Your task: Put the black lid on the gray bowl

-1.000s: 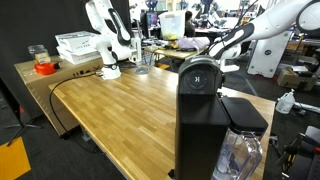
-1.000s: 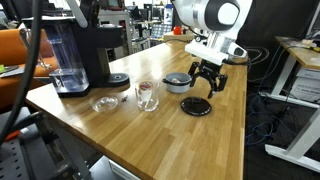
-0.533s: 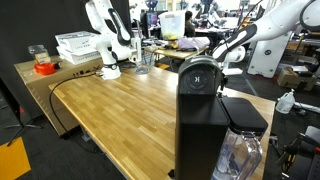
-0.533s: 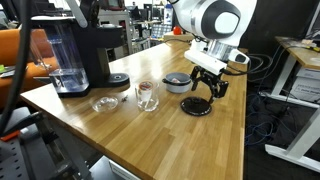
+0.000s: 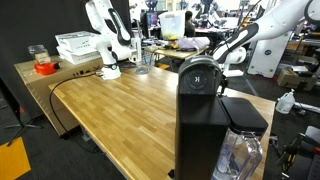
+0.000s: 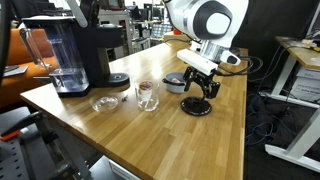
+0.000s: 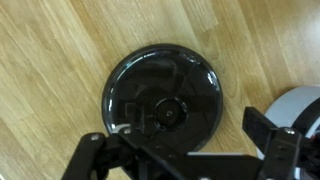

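Hovered over black lid (image 7: pixel 165 100) with end effector (image 6: pixel 200 93) spread wide, gripping nothing | lay flat on table (image 6: pixel 150 140) just beside gray bowl (image 6: pixel 176 82) | judged light, stiff, glossy-slick, thin-rimmed; best pinched at raised central knob.

The lid (image 6: pixel 197 106) lies flat on the table (image 6: pixel 160 135), toward its right side in an exterior view. The gripper (image 6: pixel 200 90) hangs directly over it. In the wrist view the lid (image 7: pixel 165 95) fills the centre, with a finger low on either side. The bowl (image 6: pixel 176 83) sits just behind and left of the lid, close but apart. Further left stands a glass (image 6: pixel 146 95), then a dish (image 6: pixel 103 103). The coffee machine (image 6: pixel 75 50) stands behind those two, at the table's far left.
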You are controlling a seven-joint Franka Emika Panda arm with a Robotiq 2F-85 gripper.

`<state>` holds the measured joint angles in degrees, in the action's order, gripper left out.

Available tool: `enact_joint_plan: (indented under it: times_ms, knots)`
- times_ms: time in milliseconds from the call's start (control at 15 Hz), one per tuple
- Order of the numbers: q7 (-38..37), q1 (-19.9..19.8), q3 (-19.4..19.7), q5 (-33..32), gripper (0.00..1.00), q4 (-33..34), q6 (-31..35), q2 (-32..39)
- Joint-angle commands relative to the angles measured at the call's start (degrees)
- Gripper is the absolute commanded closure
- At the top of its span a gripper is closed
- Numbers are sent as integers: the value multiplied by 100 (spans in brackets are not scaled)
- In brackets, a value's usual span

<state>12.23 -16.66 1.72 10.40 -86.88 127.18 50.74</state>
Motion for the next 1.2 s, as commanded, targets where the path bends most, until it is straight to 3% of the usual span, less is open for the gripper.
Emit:
enact_joint_plan:
  times_ms: [0, 1067, 1133]
  knots:
    - [-62, -22, -17, 26, 0, -272, 56, -131]
    - [-66, -30, -17, 23, 0, -249, 0, -114]
    - [-51, -40, -28, 31, 15, -239, -10, -108]
